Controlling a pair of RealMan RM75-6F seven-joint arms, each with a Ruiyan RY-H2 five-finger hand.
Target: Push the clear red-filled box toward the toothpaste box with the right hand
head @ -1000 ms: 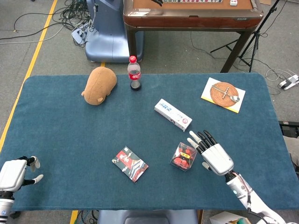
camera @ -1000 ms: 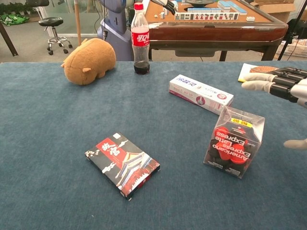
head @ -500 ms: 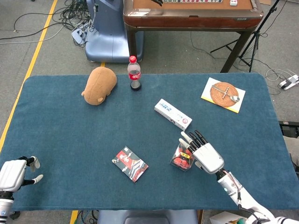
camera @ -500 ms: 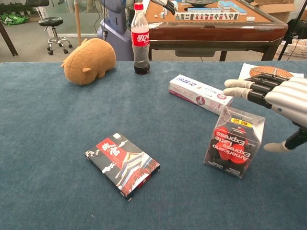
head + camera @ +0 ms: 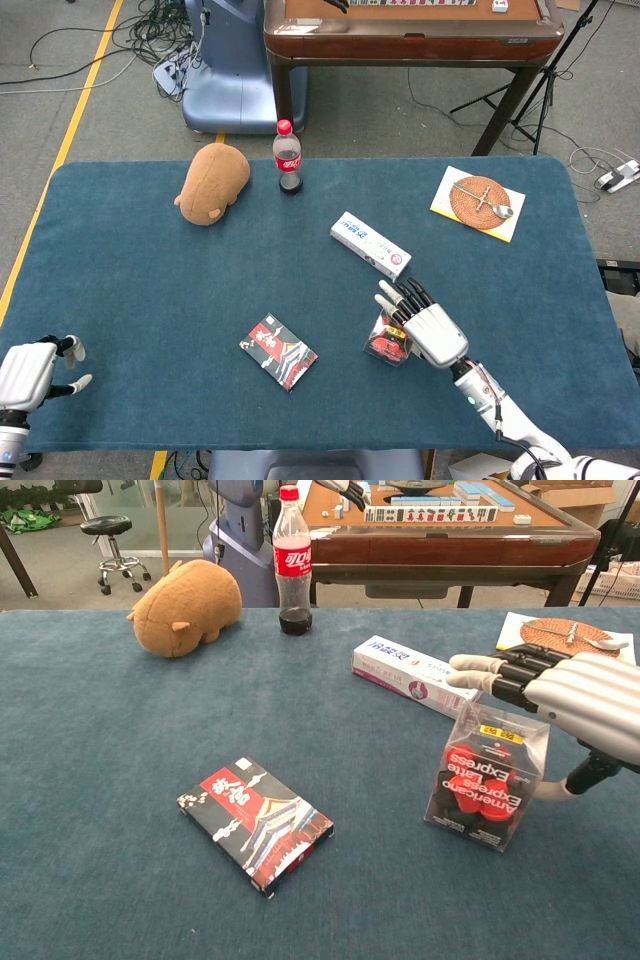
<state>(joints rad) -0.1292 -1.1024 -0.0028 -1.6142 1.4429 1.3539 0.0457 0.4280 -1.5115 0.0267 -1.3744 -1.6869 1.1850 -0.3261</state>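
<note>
The clear red-filled box (image 5: 487, 783) (image 5: 385, 342) stands upright on the blue table, just in front of the white toothpaste box (image 5: 415, 675) (image 5: 370, 244). My right hand (image 5: 560, 695) (image 5: 425, 325) sits against the box's right side and over its top, fingers stretched out flat toward the toothpaste box, holding nothing. In the head view the hand covers part of the box. My left hand (image 5: 35, 370) rests near the table's front left corner with fingers apart, holding nothing.
A dark playing-card pack (image 5: 256, 823) lies left of the clear box. A cola bottle (image 5: 291, 562) and a brown plush toy (image 5: 186, 606) stand at the back. A woven coaster with a spoon (image 5: 481, 201) lies at the back right.
My right hand has moved left from beside the clear box until it is against the box's right side and over its top. The box has barely shifted. The left hand is still.
</note>
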